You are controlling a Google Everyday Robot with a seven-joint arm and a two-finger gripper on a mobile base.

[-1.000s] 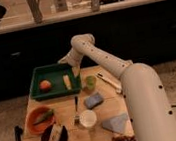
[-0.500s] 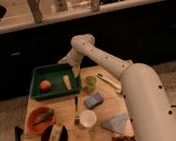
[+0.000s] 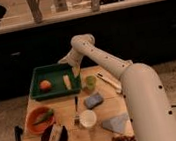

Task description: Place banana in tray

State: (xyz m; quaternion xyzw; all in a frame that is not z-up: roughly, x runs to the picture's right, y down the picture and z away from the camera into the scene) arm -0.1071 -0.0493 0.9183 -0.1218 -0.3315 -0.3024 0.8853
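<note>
Nothing has moved: jaws (image 3: pixel 75 71) (grip state unclear) hover beside banana (image 3: pixel 67 81) lying in tray (image 3: pixel 51 70).

The robot's arm is off-white and smooth, built of thick rounded tubular segments (image 3: pixel 142 101) that grow slimmer toward the far end, with bulbous domed joints between them. A faint seam rings each joint. Its small claw (image 3: pixel 75 72) at the tip, above the counter's far side, looks off-white too.
</note>
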